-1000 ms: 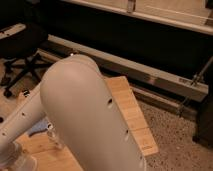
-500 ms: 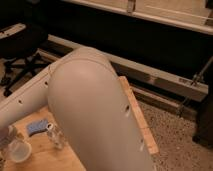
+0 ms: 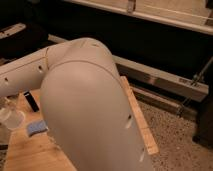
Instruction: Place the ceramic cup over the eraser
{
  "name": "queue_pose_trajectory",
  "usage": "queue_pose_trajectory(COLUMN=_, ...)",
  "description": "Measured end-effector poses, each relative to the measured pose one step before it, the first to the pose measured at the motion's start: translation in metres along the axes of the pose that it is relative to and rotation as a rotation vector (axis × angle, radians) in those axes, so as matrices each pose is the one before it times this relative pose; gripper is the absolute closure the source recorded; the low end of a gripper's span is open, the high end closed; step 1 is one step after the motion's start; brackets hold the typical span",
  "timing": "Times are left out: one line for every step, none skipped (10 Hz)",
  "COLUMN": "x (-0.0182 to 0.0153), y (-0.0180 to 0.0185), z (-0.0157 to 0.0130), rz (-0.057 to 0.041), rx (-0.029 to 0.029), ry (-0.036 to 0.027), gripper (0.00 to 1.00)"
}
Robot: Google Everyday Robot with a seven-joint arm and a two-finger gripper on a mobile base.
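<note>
The gripper is mostly out of sight, cut off by the left frame edge. Its jaws are closed on a pale round vessel. The arm [image 3: 85, 105] itself fills the middle of the view. A broad white elbow shell rises from the bottom edge, and a slimmer white link runs off to the left edge above the eraser. Where that link ends is cut off.

The eraser [image 3: 31, 101] lies flat on the wooden table [image 3: 136, 116] — a slim black bar, uncovered, just below the slimmer link and just left of the elbow shell. Nothing rests on it.

Left of the eraser and a little nearer the camera, the pale round vessel [image 3: 10, 117] hangs in the air, held by the gripper, cut by the frame edge. It is too blurred to tell whether it is the ceramic cup or something clear. It is held apart from the eraser, not over it.

Nearer than the eraser, between the vessel and the elbow shell, lies a flat blue pad [image 3: 36, 127].

The elbow covers most of the table to the right of the eraser, and only a strip of its far-right edge shows. Past that edge is a speckled floor [image 3: 182, 142], then a metal rail [image 3: 165, 80] under a dark wall.
</note>
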Motion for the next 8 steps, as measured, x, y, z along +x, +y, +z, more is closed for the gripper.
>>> queue_pose_trajectory(x=-0.01791, y=-0.01209, z=-0.00378, rz=0.01325, rx=0.02069, ry=-0.01218, gripper=1.00)
queue_pose_trajectory(x=-0.01662, y=-0.00842, z=-0.00221, rz=0.01356, rx=0.01055, ry=-0.01429, gripper=1.00)
queue_pose_trajectory(x=-0.01506, y=-0.01429, z=-0.00031, rz=0.02353, rx=0.01623, ry=-0.01002, gripper=1.00)
queue_pose_trajectory(x=-0.01227, y=-0.01446, z=0.00239, rz=0.02950, rx=0.01213, ry=-0.00772, gripper=1.00)
queue_pose_trajectory(x=-0.00749, y=-0.01173, z=0.00499, rz=0.02826, rx=0.00672, ry=-0.00316, gripper=1.00)
queue_pose_trajectory(x=-0.00394, y=-0.01396, z=0.00730, rz=0.03488, rx=0.00626, ry=0.00049, gripper=1.00)
queue_pose_trajectory(x=-0.00142, y=-0.00989, z=0.00562, rz=0.02864, rx=0.00120, ry=0.00130, gripper=1.00)
queue_pose_trajectory(x=-0.00090, y=-0.00949, z=0.00722, rz=0.03272, rx=-0.00342, ry=0.00379, gripper=1.00)
